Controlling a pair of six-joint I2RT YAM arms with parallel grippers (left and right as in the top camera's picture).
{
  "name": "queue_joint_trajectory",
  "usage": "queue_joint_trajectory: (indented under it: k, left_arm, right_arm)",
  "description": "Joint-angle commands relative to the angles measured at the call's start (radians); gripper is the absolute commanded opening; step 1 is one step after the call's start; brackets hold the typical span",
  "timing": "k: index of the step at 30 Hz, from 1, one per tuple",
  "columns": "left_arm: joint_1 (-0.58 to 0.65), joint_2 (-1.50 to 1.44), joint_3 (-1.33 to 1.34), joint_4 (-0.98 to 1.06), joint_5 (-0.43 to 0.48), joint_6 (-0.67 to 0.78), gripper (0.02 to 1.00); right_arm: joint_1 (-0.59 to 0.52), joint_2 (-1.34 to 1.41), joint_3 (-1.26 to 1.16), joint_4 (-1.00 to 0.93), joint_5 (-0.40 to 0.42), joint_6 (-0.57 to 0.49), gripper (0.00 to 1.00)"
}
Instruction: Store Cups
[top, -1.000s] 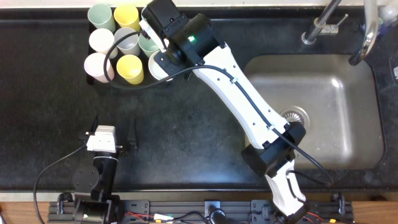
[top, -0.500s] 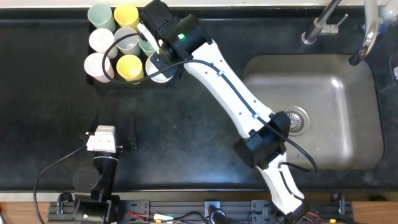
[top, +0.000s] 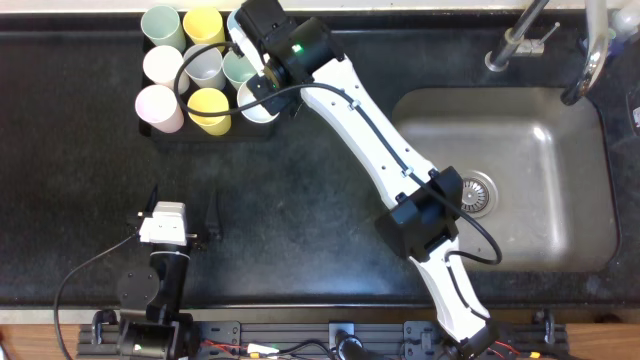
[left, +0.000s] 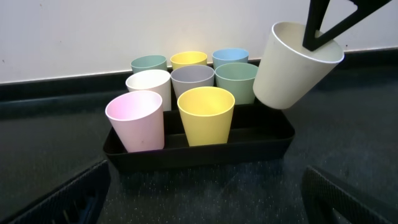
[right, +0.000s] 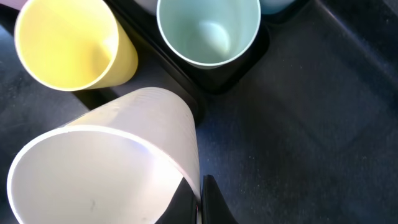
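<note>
Because the right gripper (right: 199, 199) is clamped on the rim of the white cup (left: 292, 65), one finger inside the mouth and one outside, everything turns on how that cup hangs over the tray (left: 205, 157). Its long axis is tilted, not upright: the base leans down and in toward the tray's front-right corner, while the mouth leans up and out past the tray's right edge. Just inward of the base lies the empty slot (left: 254, 124), the one free place in the three-by-three grid. The yellow cup (left: 205, 115) stands beside it toward the tray's left edge and the green cup (left: 236, 78) stands behind it. The white cup hangs apart from both neighbours, though near the green one's rim. Judging from this, the coming move calls for righting the cup so its base points straight down, shifting it a little inward over the slot, and lowering it before the fingers let go. Released at this lean, the base may well catch the tray's right wall or nudge the green cup. The tray sits at the back-left corner of the counter (top: 290, 230). The left gripper (top: 186, 205) rests near the counter's front edge, well apart from the tray, jaws apart and holding nothing, so the right arm is plainly the nearer one.
</note>
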Motion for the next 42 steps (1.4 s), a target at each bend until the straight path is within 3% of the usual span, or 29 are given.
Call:
queue_joint_trajectory:
  k: [1,13,39,41,42]
  left_arm:
    - [0.003,-0.01,-0.003,-0.001,0.013,0.018,0.998]
    - [0.003,-0.01,-0.003,-0.001,0.013,0.018,0.998]
    - [0.003,-0.01,-0.003,-0.001,0.013,0.018,0.998]
    - [0.003,-0.01,-0.003,-0.001,0.013,0.018,0.998]
    - [0.003,-0.01,-0.003,-0.001,0.013,0.018,0.998]
  right_arm:
    - [0.005,0.051,0.023,0.007,-0.024,0.008,0.042]
    - [0.005,0.078,0.023,0.032,-0.069,0.008,0.045]
    - [0.002,0.133,0.023,0.048,-0.057,0.0,0.045]
    - [0.002,0.133,0.023,0.049,-0.057,0.0,0.194]
    - [0.002,0.133,0.023,0.049,-0.057,0.0,0.371]
